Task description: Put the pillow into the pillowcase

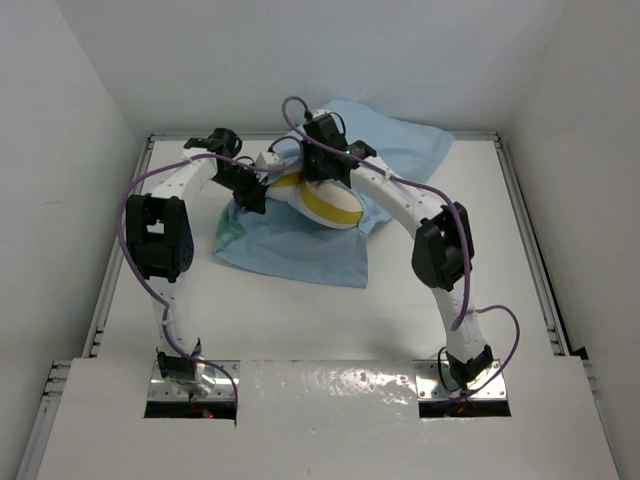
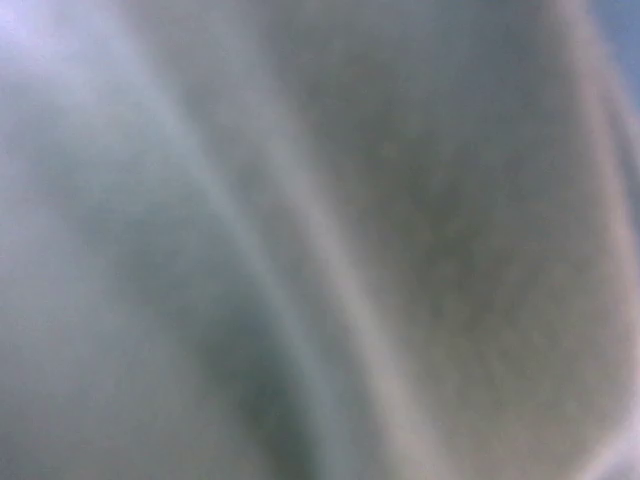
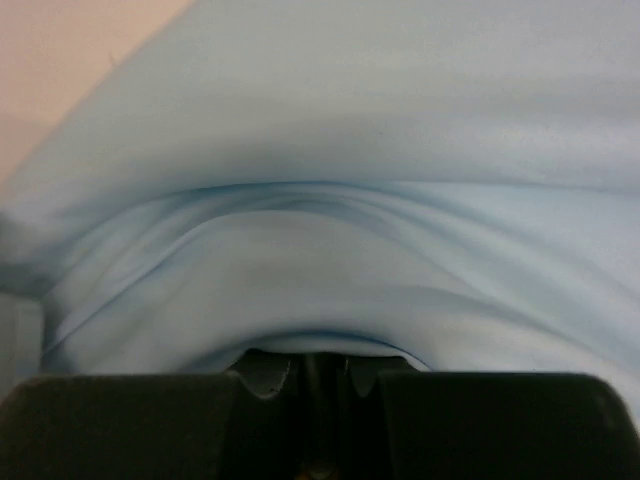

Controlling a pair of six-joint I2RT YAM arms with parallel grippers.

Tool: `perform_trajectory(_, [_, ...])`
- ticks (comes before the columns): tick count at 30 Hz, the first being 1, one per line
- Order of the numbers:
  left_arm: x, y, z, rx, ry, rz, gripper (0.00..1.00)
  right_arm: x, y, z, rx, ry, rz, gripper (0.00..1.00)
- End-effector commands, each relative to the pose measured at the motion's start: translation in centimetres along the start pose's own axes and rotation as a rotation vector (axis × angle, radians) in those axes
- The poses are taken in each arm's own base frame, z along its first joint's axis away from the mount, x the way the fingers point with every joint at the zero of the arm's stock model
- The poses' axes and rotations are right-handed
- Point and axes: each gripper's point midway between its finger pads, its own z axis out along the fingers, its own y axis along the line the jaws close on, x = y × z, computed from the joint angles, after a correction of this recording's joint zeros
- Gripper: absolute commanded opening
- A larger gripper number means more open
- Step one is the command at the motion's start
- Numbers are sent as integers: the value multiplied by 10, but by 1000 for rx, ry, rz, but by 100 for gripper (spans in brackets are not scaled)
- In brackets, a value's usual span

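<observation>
Top external: table (image 1: 130, 300), white, walled on 3 sides, rail along left and right edges. Pillowcase (image 1: 300, 250) lies mid-table toward the far wall, blue face up, a green corner turned out at its near-left. Pillow (image 1: 335, 205) rests on it, tilted up, yellow band showing, apparently only partly inside the cloth. Left gripper (image 1: 250, 195) sits against the pillow's left end, likely to steady or push it. Its jaw state cannot be told here. Right gripper (image 1: 322, 165) is at the pillow's far side, where the blue cloth bunches, probably lifting the opening so the pillow can slide under. Open table lies near, left and right of the bundle. The far wall is close behind the case, so room for feeding looks best toward the near side. Left wrist: 1 item, most likely the pillowcase (image 2: 450, 250), a grey-green blur filling the frame. No fingers show, so the state cannot be told. Right wrist: pillowcase (image 3: 350, 150) arches in blue folds over the right gripper (image 3: 315, 372). 2 grey fingers (image 3: 265, 375) stand close together, tips buried in cloth, judged pinching the pillowcase. Taut folds suggest the cloth is under pull, with a risk of slipping off.
</observation>
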Motion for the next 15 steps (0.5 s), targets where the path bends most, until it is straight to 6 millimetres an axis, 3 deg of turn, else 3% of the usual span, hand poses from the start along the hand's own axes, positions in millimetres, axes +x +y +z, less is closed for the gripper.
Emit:
perform_trajectory(1, [0, -71, -24, 238, -46, 37, 0, -1, -121, 36, 427, -56, 0, 0])
perform_trajectory(3, [-1, -71, -33, 211, -48, 68, 0, 18, -142, 37, 467, -25, 54, 0])
perform_trajectory(5, [1, -65, -41, 173, -32, 77, 0, 10, -151, 32, 457, -71, 174, 0])
perform_trajectory(6, [1, -64, -44, 160, -25, 80, 0, 19, -164, 33, 446, -56, 229, 0])
perform_trajectory(7, [2, -62, -46, 145, -11, 84, 0, 16, -164, 33, 431, -79, 291, 0])
perform_trajectory(10, [-2, -60, -56, 124, -38, 87, 0, -16, -158, 29, 389, -173, 342, 0])
perform_trajectory(11, [-6, -58, -60, 114, -58, 88, 0, -12, -159, 32, 398, -153, 350, 0])
perform_trajectory(12, [-13, -58, -65, 115, -98, 69, 0, -28, -160, 28, 388, -182, 377, 0])
perform_trajectory(15, [-18, -31, -84, 23, -166, -21, 0, -43, -141, 23, 211, -217, 430, 0])
